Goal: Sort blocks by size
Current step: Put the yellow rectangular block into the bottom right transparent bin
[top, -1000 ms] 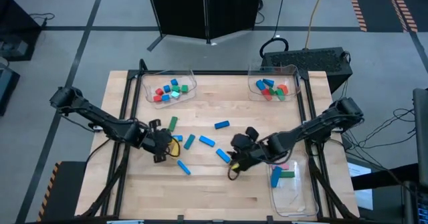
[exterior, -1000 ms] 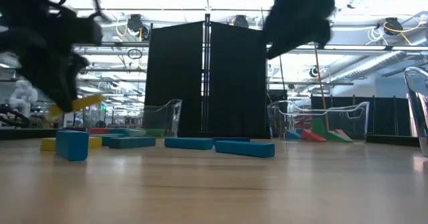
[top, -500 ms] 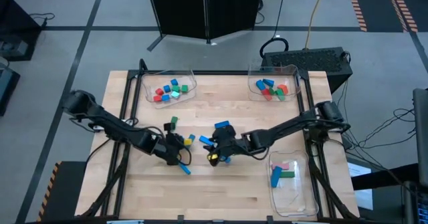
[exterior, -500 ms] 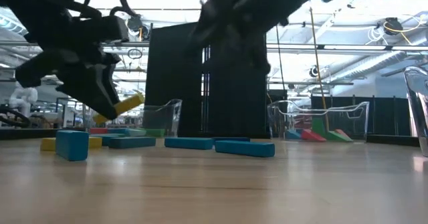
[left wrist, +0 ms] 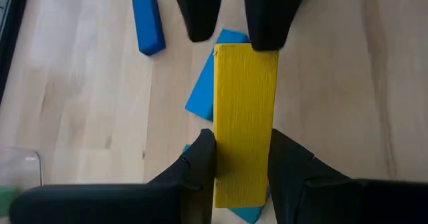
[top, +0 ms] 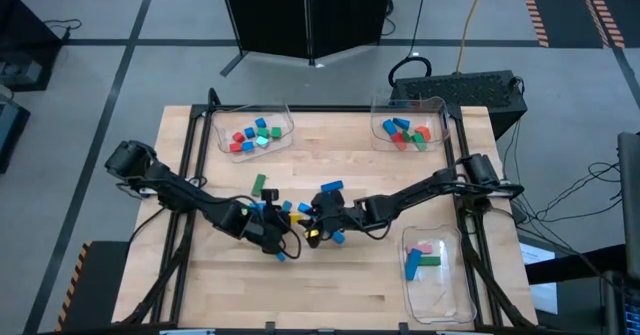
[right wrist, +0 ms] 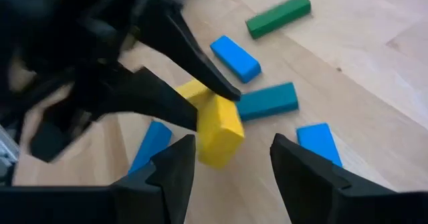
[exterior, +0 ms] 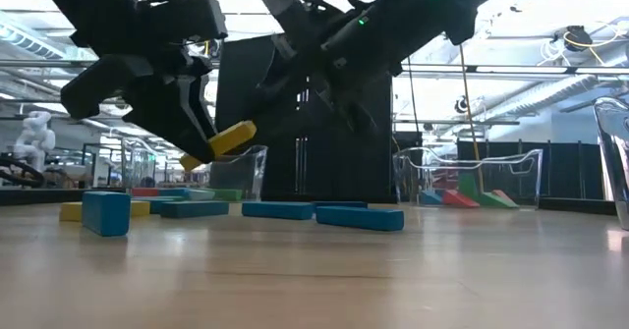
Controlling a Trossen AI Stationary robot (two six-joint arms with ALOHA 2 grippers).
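Note:
My left gripper (top: 280,227) hangs over the table's middle, shut on a yellow bar (left wrist: 244,117), which also shows in the low view (exterior: 231,138). My right gripper (top: 316,225) faces it from the table's right, open. Its fingers (right wrist: 177,167) stand on either side of the yellow bar's free end (right wrist: 217,124). Loose blocks lie flat on the wood below and around: blue ones (left wrist: 148,22) (right wrist: 235,58), a teal one (right wrist: 267,101) and a green one (right wrist: 277,15). My left gripper pinches the yellow bar's two long sides (left wrist: 242,174) between its two fingers, near one end. The fingers slant down and lie across the bar, which sticks out sideways toward my right gripper. The bar is lifted clear of the table and tilted. My right gripper: I cannot tell whether its fingers touch the bar's free end (left wrist: 246,50).
Clear trays stand at the far left (top: 252,133) and far right (top: 408,130) with small blocks, and one at the near right (top: 430,275) with longer blocks. A green block (top: 258,185) and a blue one (top: 331,187) lie farther back.
My left gripper has carried the yellow bar toward the table's right and rolled its wrist, so the bar now points at my right gripper. My right gripper has come down and toward the table's left, closing in on the bar's free end. Neither gripper's gap has changed.

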